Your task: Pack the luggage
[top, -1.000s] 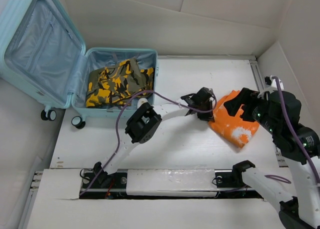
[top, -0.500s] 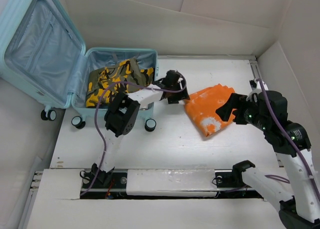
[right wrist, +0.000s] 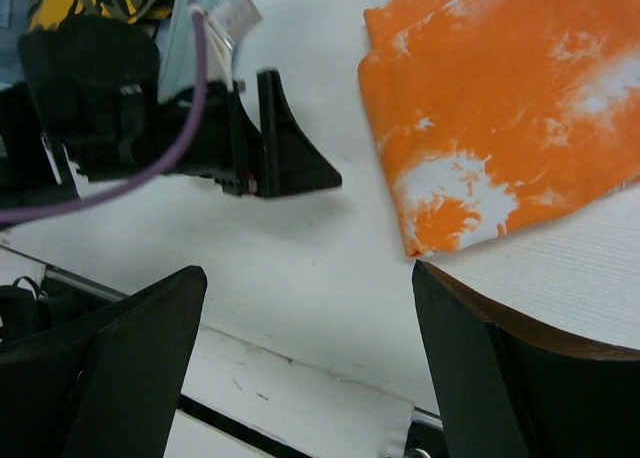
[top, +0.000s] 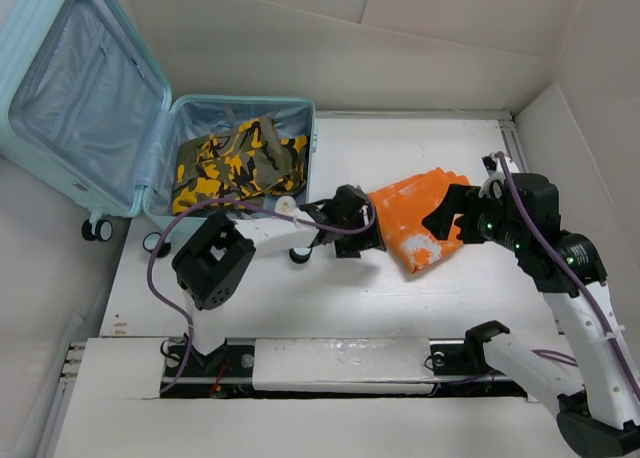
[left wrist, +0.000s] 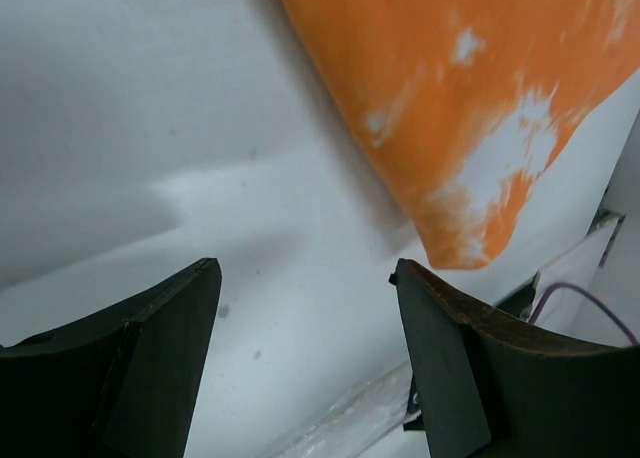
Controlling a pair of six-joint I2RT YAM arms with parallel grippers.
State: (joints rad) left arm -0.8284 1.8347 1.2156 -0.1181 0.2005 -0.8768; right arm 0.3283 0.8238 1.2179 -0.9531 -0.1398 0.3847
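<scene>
Your left gripper (left wrist: 305,268): jaws apart, empty, just beside orange cloth (top: 418,218). Your right gripper (right wrist: 305,273): jaws wide, empty. Luggage (top: 70,98) open.

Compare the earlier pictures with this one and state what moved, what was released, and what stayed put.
The left gripper dragged the orange cloth leftward across the table toward the luggage, then opened and let it go. It now sits just off the cloth's left edge. The right gripper, open throughout, followed the cloth leftward. The luggage and the camouflage garment inside stayed put.
</scene>
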